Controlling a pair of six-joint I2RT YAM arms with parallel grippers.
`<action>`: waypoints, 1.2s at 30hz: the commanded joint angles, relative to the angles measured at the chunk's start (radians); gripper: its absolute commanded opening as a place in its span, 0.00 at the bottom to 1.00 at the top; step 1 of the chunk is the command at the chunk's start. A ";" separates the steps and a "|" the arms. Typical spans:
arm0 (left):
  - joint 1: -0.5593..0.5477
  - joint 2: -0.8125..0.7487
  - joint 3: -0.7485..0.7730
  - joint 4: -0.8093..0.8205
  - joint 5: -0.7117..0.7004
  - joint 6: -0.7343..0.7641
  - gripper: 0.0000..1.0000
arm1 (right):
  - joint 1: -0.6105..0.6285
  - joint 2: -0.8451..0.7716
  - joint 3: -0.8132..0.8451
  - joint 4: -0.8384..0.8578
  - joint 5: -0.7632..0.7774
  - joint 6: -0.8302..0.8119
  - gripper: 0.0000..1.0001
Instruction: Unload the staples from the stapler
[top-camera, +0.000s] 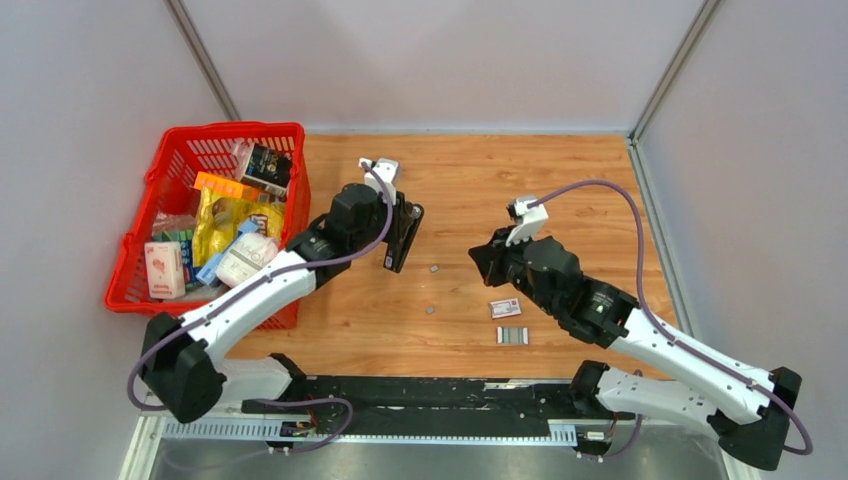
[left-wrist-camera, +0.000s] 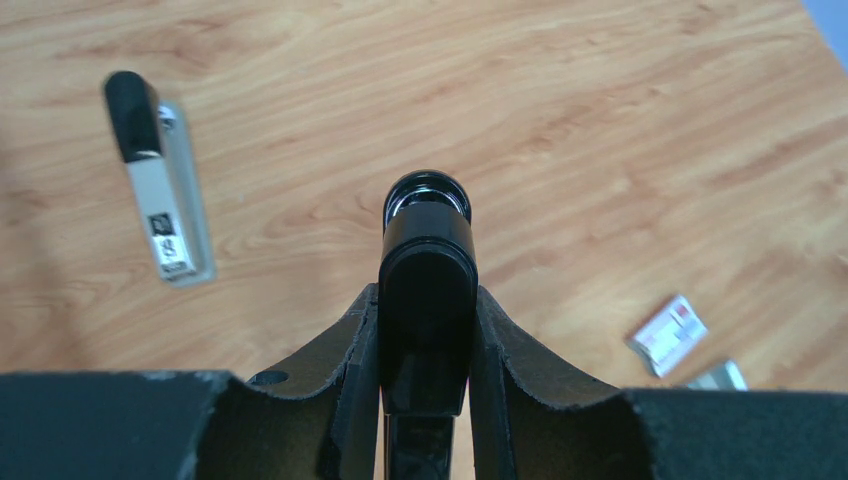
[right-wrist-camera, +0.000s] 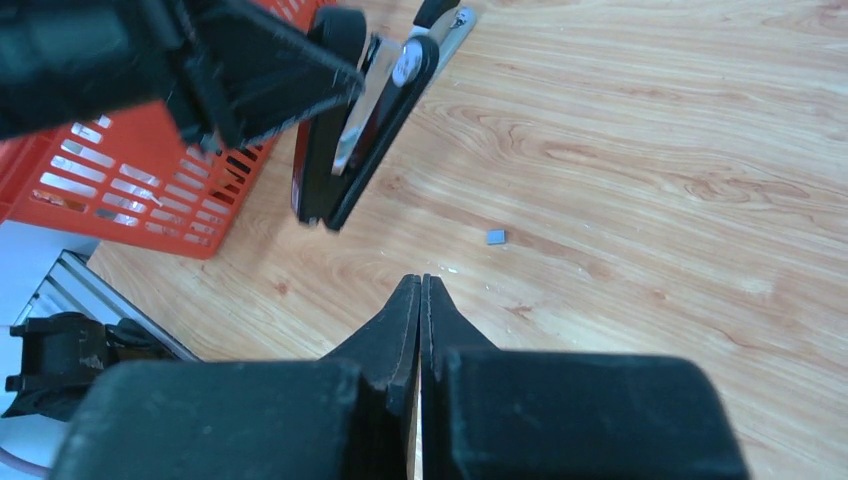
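My left gripper (top-camera: 403, 228) is shut on a black stapler (top-camera: 398, 245) and holds it on end above the table; it shows in the left wrist view (left-wrist-camera: 427, 300) with the stapler (left-wrist-camera: 427, 230) between the fingers. From the right wrist the stapler (right-wrist-camera: 350, 130) hangs with silver metal showing between its black halves. A ribbed staple strip (top-camera: 511, 335) lies on the table, also in the left wrist view (left-wrist-camera: 720, 376). Small staple bits (top-camera: 434, 268) (right-wrist-camera: 496, 237) lie near the middle. My right gripper (top-camera: 476, 256) (right-wrist-camera: 420, 282) is shut and empty, to the right of the stapler.
A small white-and-red box (top-camera: 504, 308) (left-wrist-camera: 668, 335) lies beside the strip. A red basket (top-camera: 165, 165) (right-wrist-camera: 130, 180) full of goods stands at the left. A second black-and-silver stapler (left-wrist-camera: 160, 195) lies flat on the wooden table.
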 joint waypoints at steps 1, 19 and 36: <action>0.072 0.098 0.122 0.086 0.016 0.076 0.00 | 0.001 -0.039 -0.025 -0.047 -0.009 -0.004 0.00; 0.210 0.644 0.504 0.042 -0.025 0.140 0.00 | 0.001 -0.060 -0.026 -0.058 -0.113 -0.009 0.02; 0.255 0.809 0.594 -0.015 -0.089 0.111 0.00 | 0.000 -0.073 -0.049 -0.058 -0.133 -0.032 0.07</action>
